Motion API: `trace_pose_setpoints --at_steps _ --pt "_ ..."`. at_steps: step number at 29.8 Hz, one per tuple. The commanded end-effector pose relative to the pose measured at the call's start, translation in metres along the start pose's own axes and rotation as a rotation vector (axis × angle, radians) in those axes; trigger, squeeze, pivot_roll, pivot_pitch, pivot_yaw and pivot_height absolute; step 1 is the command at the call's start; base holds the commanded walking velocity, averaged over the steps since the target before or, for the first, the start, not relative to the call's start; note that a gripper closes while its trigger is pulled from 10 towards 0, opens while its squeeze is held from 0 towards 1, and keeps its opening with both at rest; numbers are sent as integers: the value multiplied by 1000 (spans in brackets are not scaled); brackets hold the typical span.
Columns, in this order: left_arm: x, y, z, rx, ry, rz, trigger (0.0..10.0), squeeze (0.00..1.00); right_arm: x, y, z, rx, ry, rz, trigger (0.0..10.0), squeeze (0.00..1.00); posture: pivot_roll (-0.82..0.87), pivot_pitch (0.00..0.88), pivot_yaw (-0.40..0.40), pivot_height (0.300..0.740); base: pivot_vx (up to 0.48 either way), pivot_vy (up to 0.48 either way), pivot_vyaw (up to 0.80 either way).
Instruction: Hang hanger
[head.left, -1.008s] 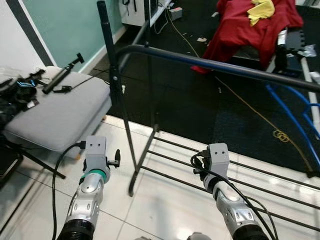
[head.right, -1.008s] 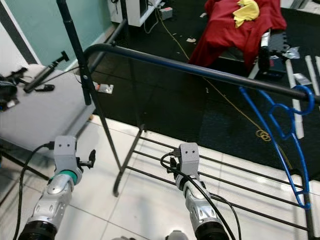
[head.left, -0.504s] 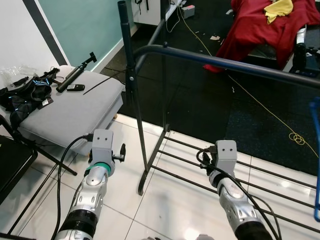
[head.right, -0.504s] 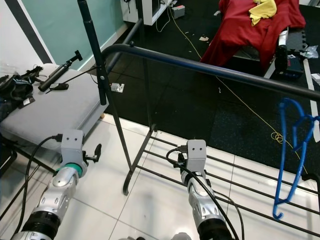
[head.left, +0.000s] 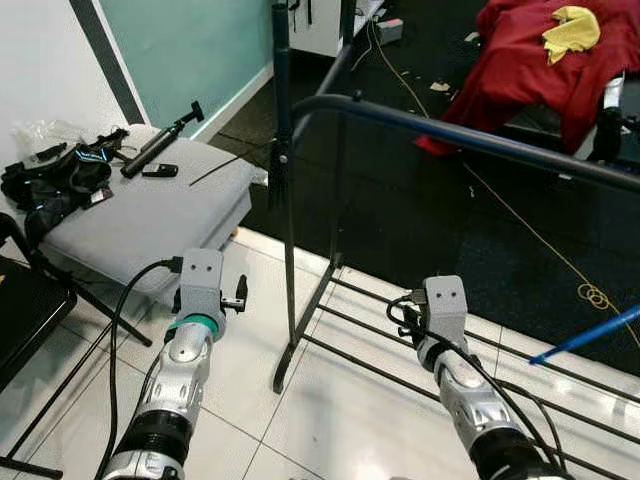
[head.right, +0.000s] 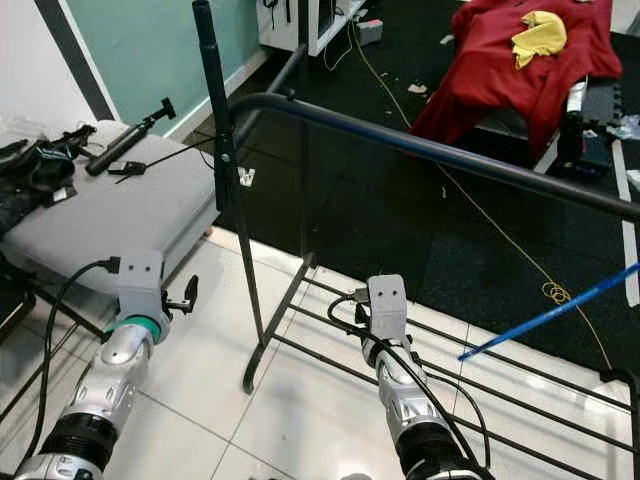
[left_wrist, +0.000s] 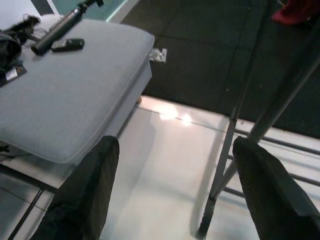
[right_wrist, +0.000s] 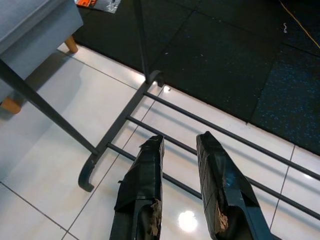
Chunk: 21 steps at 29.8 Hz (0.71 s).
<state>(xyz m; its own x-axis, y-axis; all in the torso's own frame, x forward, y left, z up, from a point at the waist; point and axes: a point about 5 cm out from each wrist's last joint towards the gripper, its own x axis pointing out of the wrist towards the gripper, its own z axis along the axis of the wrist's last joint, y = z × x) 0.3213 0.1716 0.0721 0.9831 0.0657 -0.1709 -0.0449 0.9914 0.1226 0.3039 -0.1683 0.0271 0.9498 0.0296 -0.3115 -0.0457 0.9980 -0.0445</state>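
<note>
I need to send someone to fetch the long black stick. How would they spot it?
Find the grey cushioned bench by the teal wall, on the robot's left. The long black stick lies at its far end beside a small black remote; it is straight and slim, unlike the tangled black straps nearby.

Under me is glossy white tile floor (head.left: 330, 400), meeting black mat (head.left: 440, 230) farther out. A black clothes rack (head.right: 400, 140) stands with its foot on the tile. To my left, a grey cushioned bench (head.left: 140, 215) carries a black stick (head.left: 160, 150), a small phone-like device (head.left: 160, 171) and tangled black straps (head.left: 55, 180).
</note>
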Motion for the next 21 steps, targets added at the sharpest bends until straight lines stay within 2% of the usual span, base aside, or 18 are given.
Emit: trace_pose_setpoints --at_steps 1,9,16,18,21 --pt "-3 2 -6 0 14 -3 10000 0 -2 0 -4 11 5 -6 10000 0 -15 17 43 740 0 0 800" --pt "-3 -4 1 24 -24 -51 10000 0 -3 -1 0 32 -32 -13 10000 0 -19 22 49 740 0 0 800" --pt "-5 -11 1 42 -19 -78 10000 0 -2 0 1 35 -36 -14 10000 0 -19 31 49 740 0 -480 800" --pt "-6 -10 0 2 -4 -73 10000 0 -2 -1 1 38 -39 -17 10000 0 -19 32 52 740 0 0 800" --pt "-6 -10 1 -3 -7 -75 10000 0 -1 -2 3 43 -42 -22 10000 0 -18 27 56 740 0 0 800"
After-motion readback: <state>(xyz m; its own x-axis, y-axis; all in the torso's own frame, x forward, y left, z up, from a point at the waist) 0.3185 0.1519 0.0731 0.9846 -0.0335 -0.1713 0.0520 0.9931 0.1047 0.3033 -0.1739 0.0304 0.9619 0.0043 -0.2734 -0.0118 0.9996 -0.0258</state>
